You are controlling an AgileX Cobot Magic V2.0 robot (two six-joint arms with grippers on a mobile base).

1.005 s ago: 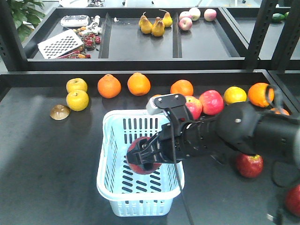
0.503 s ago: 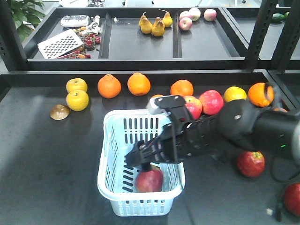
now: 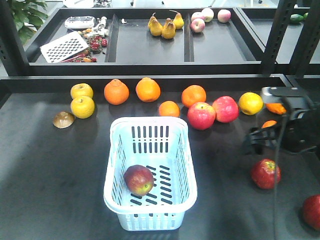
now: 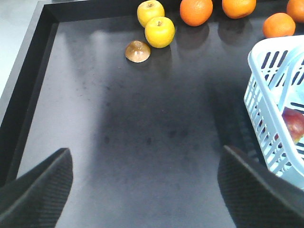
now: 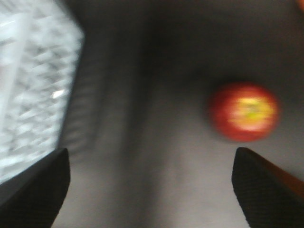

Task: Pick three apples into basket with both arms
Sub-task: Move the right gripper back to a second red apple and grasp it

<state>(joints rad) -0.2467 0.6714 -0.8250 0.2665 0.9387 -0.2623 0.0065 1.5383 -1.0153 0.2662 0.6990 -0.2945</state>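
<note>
Counting the dark red apples gives 3. The first apple [image 3: 138, 180] lies on the slotted floor of the basket [image 3: 112, 172], toward its near left part. It is the only thing in there, and the left wrist view shows it through the basket's slotted wall. The second apple [image 3: 265, 173] sits on the tabletop [image 3: 50, 170], well to the right of the basket. The third apple [image 3: 312, 211] is cut off by the right edge of the front view, nearer the camera.

Behind the basket stand 2 brighter pink-red apples [image 3: 201, 115] side by side, 4 oranges [image 3: 148, 89] in full view, 3 yellow fruits [image 3: 82, 106] and 1 brown dome-shaped piece [image 3: 63, 119]. On the shelf [image 3: 145, 47] further back, 1 compartment holds 4 yellow pears [image 3: 168, 30].

The right end effector [image 3: 252, 142] hangs above the tabletop, up and left of the second apple and apart from it. Its blurred wrist view shows the fingers spread wide with nothing between them and that apple lying ahead. The left end effector [image 4: 146, 150] is likewise spread and empty, over bare tabletop left of the basket.
</note>
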